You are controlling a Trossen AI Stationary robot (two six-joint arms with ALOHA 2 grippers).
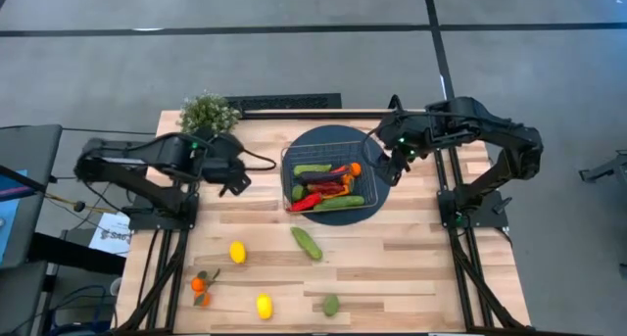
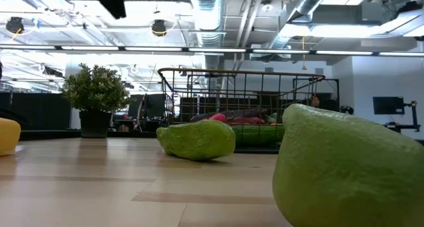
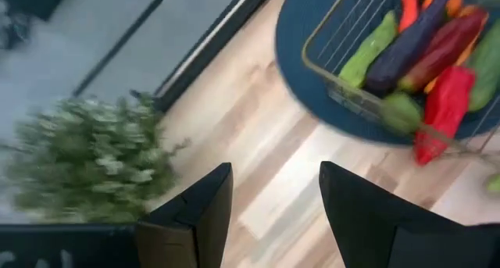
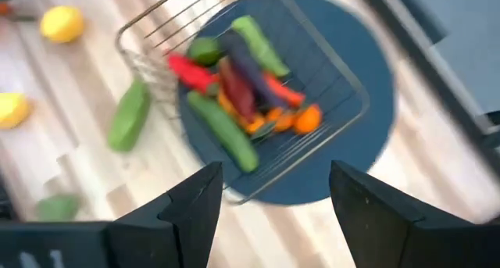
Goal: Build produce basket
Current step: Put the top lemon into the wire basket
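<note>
Filling step, between picks: my left hand [image 1: 235,182] and right hand [image 1: 389,169], both released and empty, flank the basket [image 1: 290,158], which holds several vegetables. Next move: reach the cucumber [image 1: 306,243] just outside the basket and grip it

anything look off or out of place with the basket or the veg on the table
One red pepper lies against the side of the basket, inside it. A cucumber, two lemons, a lime and small oranges lie loose on the table. Nothing looks damaged.
</note>
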